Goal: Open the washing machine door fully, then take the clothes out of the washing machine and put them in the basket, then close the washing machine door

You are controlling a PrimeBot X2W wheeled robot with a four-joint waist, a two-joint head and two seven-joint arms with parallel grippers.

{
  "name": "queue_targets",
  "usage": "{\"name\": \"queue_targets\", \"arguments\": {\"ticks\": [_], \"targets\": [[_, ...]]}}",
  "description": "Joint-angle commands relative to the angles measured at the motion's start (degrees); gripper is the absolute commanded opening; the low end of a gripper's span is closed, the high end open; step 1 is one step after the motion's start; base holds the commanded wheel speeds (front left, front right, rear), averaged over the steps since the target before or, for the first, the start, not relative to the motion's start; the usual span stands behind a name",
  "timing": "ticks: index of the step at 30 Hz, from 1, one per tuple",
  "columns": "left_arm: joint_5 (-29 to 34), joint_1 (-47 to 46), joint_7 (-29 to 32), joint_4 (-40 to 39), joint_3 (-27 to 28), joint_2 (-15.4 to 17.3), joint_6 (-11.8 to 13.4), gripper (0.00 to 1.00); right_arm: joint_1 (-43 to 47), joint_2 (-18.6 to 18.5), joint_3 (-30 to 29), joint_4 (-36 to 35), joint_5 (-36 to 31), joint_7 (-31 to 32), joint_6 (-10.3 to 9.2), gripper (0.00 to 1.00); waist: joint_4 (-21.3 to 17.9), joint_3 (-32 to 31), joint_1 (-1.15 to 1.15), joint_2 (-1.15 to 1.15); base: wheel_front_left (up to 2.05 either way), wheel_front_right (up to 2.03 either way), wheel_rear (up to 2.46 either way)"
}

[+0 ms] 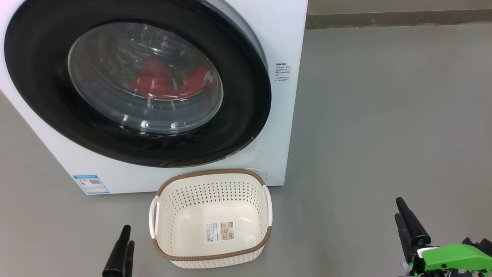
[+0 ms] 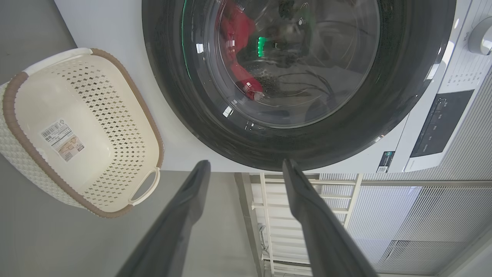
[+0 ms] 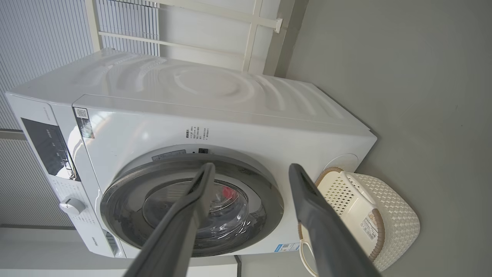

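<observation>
Low in each wrist view: left gripper (image 2: 246, 163) and right gripper (image 3: 250, 166), fingers spread wide, empty. Bottom centre of head view: basket (image 1: 209, 172) on grey floor (image 1: 384, 115), just in front of washing machine (image 1: 286, 34). Upper left: washing machine door (image 1: 42, 96) shut, red clothes (image 1: 153, 79) behind its glass.

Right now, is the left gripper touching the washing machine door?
Apart. Head view: left gripper sits low beside the basket, grey floor between it and the washing machine door.
</observation>
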Motion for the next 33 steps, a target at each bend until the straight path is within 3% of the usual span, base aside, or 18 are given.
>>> {"name": "queue_targets", "arguments": {"ticks": [1, 22, 33], "targets": [[1.6, -0.3, -0.7, -2.0, 0.2, 0.8, -0.1, 1.00, -0.5, -1.0, 0.1, -1.7, -1.8, -0.8, 0.02, 1.00, 0.0, 0.0, -0.01, 0.00, 0.00, 0.00, 0.00], [24.1, 0.5, -4.4, -4.8, -0.2, 0.9, 0.1, 1.00, 0.9, -1.8, 1.4, -2.7, -20.2, -4.4, 0.02, 1.00, 0.3, 0.4, -0.01, 0.00, 0.00, 0.00, 0.00], [32.7, 1.1, -6.1, -6.2, -0.9, 0.9, 1.1, 1.00, 1.7, -2.2, 1.9, -3.8, -28.3, -6.1, 0.02, 1.00, 0.5, 0.3, -0.01, 0.00, 0.00, 0.00, 0.00]]}}
